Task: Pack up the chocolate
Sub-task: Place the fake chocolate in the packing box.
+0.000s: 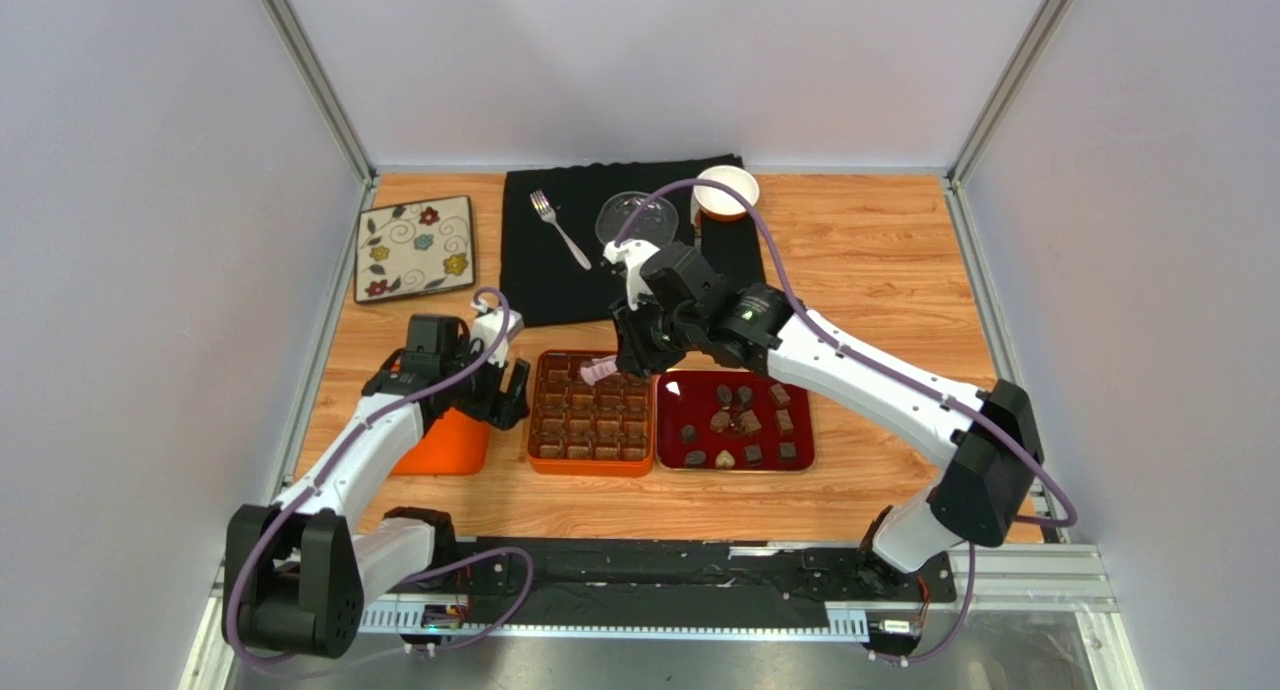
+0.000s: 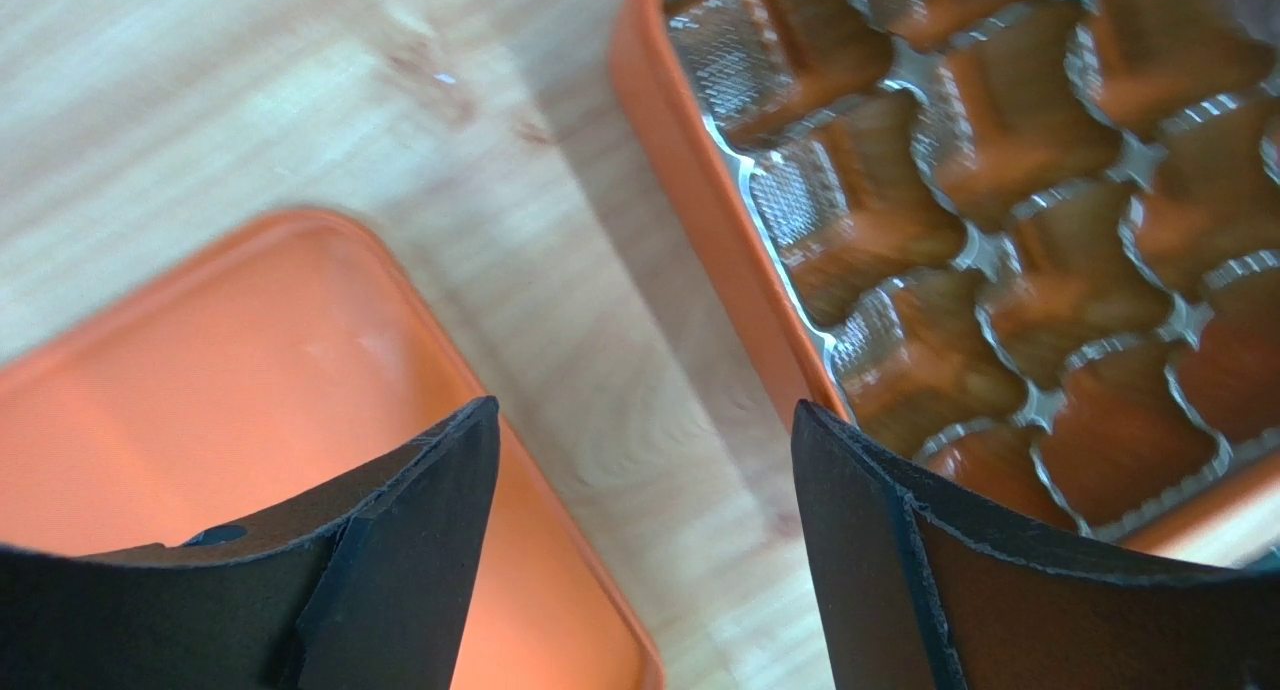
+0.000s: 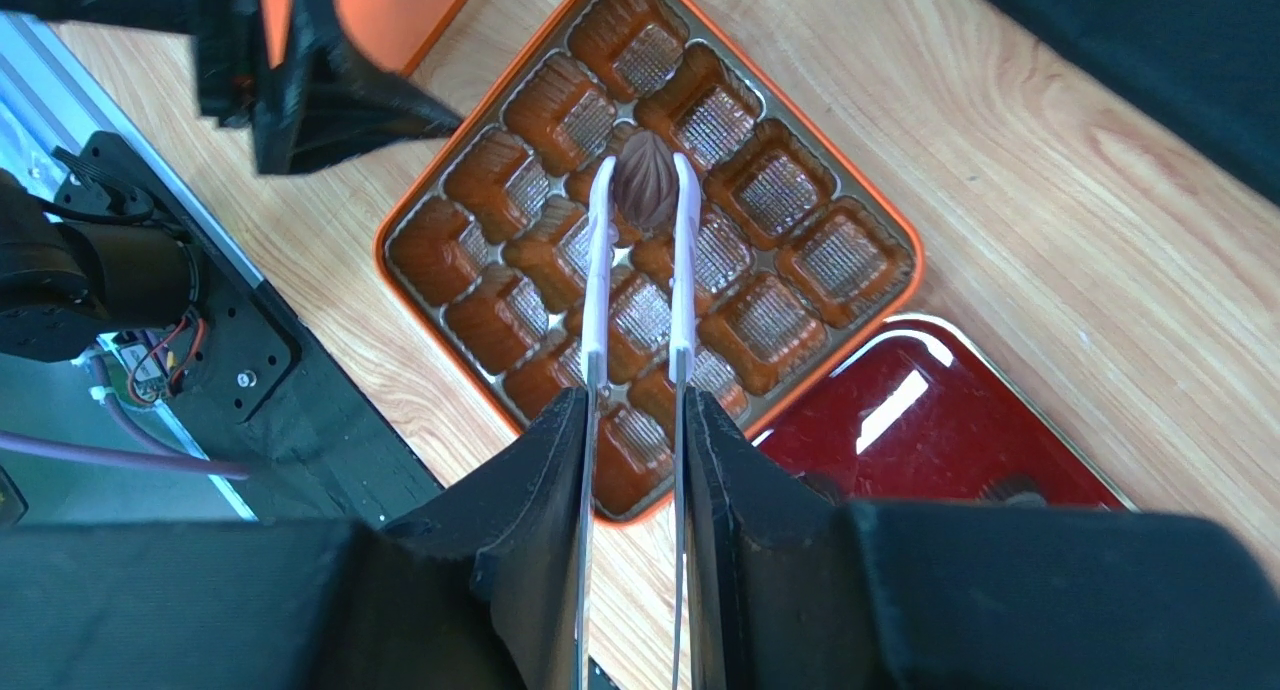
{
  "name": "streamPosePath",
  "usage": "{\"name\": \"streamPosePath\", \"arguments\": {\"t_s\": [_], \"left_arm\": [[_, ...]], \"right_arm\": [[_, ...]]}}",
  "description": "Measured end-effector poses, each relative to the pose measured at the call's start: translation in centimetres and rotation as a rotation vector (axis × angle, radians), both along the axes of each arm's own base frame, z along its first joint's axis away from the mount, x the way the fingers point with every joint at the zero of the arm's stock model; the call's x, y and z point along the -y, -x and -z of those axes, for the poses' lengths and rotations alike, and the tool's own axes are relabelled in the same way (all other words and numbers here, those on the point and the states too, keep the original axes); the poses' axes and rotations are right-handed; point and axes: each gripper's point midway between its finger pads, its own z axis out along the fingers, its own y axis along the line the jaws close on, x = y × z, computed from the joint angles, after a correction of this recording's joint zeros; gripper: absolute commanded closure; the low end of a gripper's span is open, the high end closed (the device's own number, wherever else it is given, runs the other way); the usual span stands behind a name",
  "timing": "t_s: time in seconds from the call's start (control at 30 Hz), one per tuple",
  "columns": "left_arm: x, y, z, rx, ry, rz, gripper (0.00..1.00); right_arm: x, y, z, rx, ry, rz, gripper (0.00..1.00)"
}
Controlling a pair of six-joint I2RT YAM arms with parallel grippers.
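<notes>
placing step: the right claw (image 3: pixel 637 420) is clamped on white plastic tongs (image 3: pixel 598 270), which pinch a dark swirled chocolate piece (image 3: pixel 648 180) over the orange square box (image 3: pixel 394 228). the next move calls for lowering it into an empty cell, then easing the tongs apart. the left claw (image 2: pixel 643 435) hangs apart at the box's 9 o'clock.

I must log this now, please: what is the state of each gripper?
Left gripper: open, holding nothing.
Right gripper: closed on white tongs, which pinch one chocolate piece.
</notes>
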Motion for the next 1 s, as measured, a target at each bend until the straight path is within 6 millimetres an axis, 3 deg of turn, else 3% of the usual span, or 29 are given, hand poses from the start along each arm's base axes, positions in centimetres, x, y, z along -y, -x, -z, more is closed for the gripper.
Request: {"name": "streamPosePath", "arguments": {"t_s": [0.23,0.5,0.8,1.0], "left_arm": [[0.1,1.9,0.2,-0.038,0.01,0.02,0.2],[-1.6,1.8,0.1,-0.034,-0.049,-0.027,0.13],[-5.1,-0.4,-3.6,0.019,0.015,-0.183,0.11],[-4.8,-0.1,-4.7,0.022,0.069,-0.182,0.11]], "right_arm": [[-1.9,-0.7,1.5,-0.039,0.004,-0.02,0.85],[-4.4,-0.7,0.3,-0.025,-0.038,-0.057,0.82],[-5.4,-0.8,1.3,-0.039,-0.034,-0.073,0.78],[-5.8,-1.2,2.2,-0.049,-0.019,-0.073,0.76]]}}
